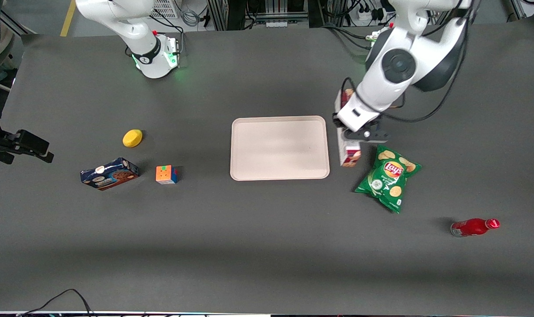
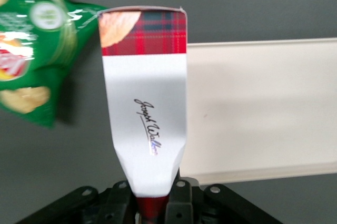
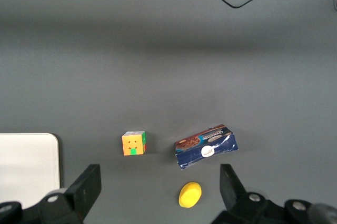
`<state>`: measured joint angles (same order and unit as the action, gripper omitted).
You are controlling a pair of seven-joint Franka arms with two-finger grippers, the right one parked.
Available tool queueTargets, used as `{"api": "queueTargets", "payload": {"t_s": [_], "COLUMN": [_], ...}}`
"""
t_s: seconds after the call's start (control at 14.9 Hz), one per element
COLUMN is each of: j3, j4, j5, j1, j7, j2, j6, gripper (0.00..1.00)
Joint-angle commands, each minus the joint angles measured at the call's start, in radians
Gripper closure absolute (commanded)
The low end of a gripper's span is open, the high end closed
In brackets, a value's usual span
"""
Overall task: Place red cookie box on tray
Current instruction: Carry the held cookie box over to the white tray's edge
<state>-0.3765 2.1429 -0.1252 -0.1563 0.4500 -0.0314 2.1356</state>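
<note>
The red cookie box [image 1: 349,155] is a long plaid carton with a white label, held lengthwise in the air between the tray [image 1: 279,148] and a green chips bag [image 1: 388,177]. My left gripper [image 1: 357,135] is over its middle, and the arm hides much of the box. In the left wrist view the gripper [image 2: 152,205] is shut on the box [image 2: 145,103], with a dark finger pressed against each long side. The pale pink-beige tray [image 2: 263,103] lies right beside the box with nothing on it. The box is lifted off the table.
The chips bag [image 2: 31,50] lies close to the box, on the side away from the tray. A red bottle [image 1: 474,227] lies nearer the front camera, toward the working arm's end. A blue cookie box [image 1: 109,173], a colour cube [image 1: 166,174] and a yellow object [image 1: 132,138] sit toward the parked arm's end.
</note>
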Motion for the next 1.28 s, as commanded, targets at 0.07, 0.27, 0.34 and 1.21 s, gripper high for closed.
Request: {"api": "queueTargets", "payload": {"t_s": [0.07, 0.27, 0.34, 1.21], "j3": [0.007, 0.007, 0.007, 0.011], "j4": [-0.049, -0.043, -0.041, 0.014], "j5": [0.009, 0.010, 0.010, 0.127], "j1": [-0.071, -0.118, -0.127, -0.169], "j7": [0.108, 0.153, 0.156, 0.225], "j2": [-0.197, -0.261, -0.268, -0.324], "j6": [0.165, 0.231, 0.233, 0.348], "gripper": [0.80, 0.80, 0.80, 0.79]}}
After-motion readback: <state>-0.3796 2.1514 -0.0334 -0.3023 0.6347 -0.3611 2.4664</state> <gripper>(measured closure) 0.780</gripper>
